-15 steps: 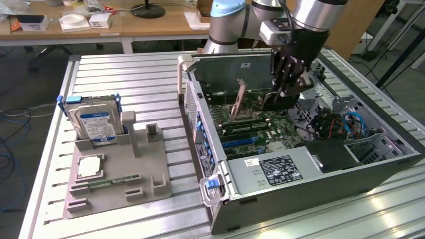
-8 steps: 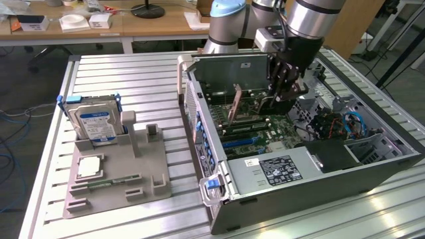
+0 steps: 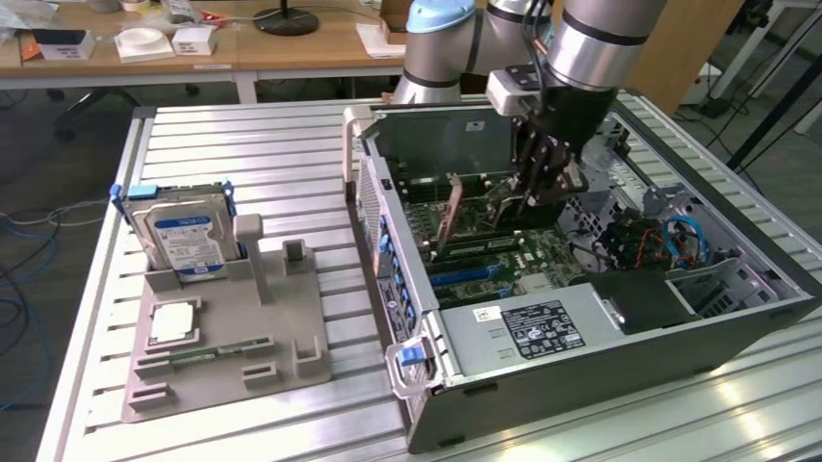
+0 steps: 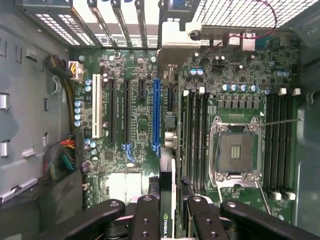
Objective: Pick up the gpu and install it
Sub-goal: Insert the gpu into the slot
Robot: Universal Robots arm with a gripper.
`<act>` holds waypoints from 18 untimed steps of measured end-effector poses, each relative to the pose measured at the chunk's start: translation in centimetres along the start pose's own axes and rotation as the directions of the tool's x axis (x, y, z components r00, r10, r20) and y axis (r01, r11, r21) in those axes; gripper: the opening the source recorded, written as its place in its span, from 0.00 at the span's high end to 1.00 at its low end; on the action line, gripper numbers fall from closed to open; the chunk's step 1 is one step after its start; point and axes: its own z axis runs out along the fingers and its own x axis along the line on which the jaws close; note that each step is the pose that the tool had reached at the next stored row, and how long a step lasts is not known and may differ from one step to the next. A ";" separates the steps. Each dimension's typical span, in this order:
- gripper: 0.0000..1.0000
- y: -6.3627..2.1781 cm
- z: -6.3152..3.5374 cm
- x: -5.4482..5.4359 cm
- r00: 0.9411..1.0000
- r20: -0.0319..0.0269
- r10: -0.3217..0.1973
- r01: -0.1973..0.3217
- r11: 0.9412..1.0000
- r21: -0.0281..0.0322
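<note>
My gripper (image 3: 537,188) is lowered into the open computer case (image 3: 385,231), above the motherboard (image 4: 135,125). It is shut on the gpu (image 4: 167,222), a thin dark card seen edge-on between my black fingers (image 4: 146,220), with a green logo on its near end. The card runs away from the fingers to its metal bracket (image 4: 175,42) by the rear slot covers. It stands over the board just beside the long blue slot (image 4: 156,115); whether it touches a slot I cannot tell. In the exterior view, the card's bracket shows as a narrow upright edge inside the case.
A grey fixture (image 3: 218,337) at the exterior view's left holds the silver hard drive (image 3: 180,241), a processor (image 3: 173,322) and a slim green memory stick (image 3: 212,351). The power supply (image 3: 533,327) fills the case's near end. Cables (image 4: 62,155) and the empty processor socket (image 4: 235,150) flank the slots.
</note>
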 end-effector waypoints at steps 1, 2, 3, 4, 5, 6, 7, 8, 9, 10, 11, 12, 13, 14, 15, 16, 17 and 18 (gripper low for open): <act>0.74 0.09 0.17 0.0 1.000 0.000 0.001 -0.001 1.000 0.000; 0.74 0.17 0.37 0.0 1.000 0.000 0.001 -0.001 1.000 0.000; 0.74 0.23 0.55 0.0 1.000 0.000 0.001 -0.001 1.000 0.000; 0.74 0.28 0.74 0.0 1.000 0.000 0.001 -0.001 1.000 0.000; 0.74 0.36 0.92 0.0 1.000 0.000 0.001 -0.001 1.000 0.000; 0.74 0.46 1.10 0.1 1.000 0.000 0.001 -0.001 1.000 0.000; 0.74 0.57 1.28 0.1 1.000 0.000 0.001 -0.001 1.000 0.000; 0.74 0.61 1.44 0.3 1.000 0.000 0.001 -0.001 1.000 0.000; 0.74 0.60 1.63 0.5 1.000 0.000 0.001 -0.001 1.000 0.000; 0.74 0.60 1.82 0.7 1.000 0.000 0.001 -0.001 1.000 0.000; 0.74 0.61 2.01 0.7 1.000 0.000 0.001 -0.001 1.000 0.000; 0.74 0.65 2.18 0.8 1.000 0.000 0.001 -0.001 1.000 0.000; 0.74 0.75 2.36 0.8 1.000 0.000 0.001 -0.001 1.000 0.000; 0.74 0.94 2.54 0.8 1.000 0.000 0.001 -0.001 1.000 0.000; 0.74 1.13 2.72 0.8 1.000 0.000 0.001 -0.001 1.000 0.000; 0.74 1.39 2.92 0.9 1.000 0.000 0.001 -0.001 1.000 0.000; 0.74 1.64 3.11 0.9 1.000 0.000 0.001 -0.001 1.000 0.000; 0.74 1.74 3.29 0.9 1.000 0.000 0.001 -0.001 1.000 0.000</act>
